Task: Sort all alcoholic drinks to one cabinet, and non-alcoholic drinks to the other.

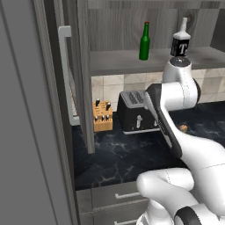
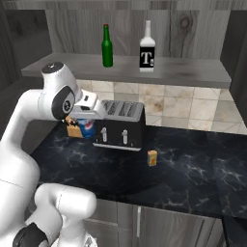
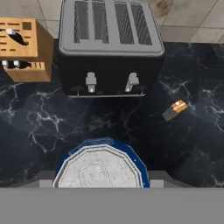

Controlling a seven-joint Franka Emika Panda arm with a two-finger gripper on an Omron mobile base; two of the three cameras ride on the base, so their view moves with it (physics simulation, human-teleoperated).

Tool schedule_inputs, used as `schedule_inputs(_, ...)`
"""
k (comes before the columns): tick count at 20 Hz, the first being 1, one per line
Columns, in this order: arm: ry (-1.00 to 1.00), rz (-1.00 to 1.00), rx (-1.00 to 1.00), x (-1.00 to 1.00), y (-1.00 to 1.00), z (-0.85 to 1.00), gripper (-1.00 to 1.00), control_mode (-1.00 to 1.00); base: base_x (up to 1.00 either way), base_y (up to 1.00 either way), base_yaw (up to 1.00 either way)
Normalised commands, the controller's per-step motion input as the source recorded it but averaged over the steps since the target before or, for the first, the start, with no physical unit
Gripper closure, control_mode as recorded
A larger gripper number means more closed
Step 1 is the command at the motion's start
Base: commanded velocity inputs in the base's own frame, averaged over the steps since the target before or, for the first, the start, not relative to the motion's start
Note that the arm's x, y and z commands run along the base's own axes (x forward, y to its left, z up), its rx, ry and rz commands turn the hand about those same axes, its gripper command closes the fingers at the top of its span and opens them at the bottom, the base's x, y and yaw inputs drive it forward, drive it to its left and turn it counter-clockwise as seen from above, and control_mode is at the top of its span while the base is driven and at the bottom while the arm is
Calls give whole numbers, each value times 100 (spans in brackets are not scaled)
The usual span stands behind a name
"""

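- We see a robot arm [image 1: 189, 145] built of smooth, glossy white rounded segments.
- Its joints show as dark grey to black rings between the white shells.
- A round grey cap tops the joint nearest the toaster [image 1: 137, 112].
- A dark strip runs along the link beside that toaster.
- The hand [image 2: 89, 107] is white with dark trim.

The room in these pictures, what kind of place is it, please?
A home kitchen, it seems: a black toaster and a wooden knife block stand on a dark marble counter, with a tiled wall behind.
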Motion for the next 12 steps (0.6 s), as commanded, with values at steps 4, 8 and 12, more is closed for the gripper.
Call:
schedule_inputs(4, -5, 0, 12, -38, -24, 35, 100, -100, 0, 0, 0)
schedule_inputs(8, 0, 0, 13, -28, -19, 11, 100, -100, 0, 0, 0)
schedule_inputs(12, 0, 0, 7, -27, -2, 0, 100, 100, -11, 0, 0)
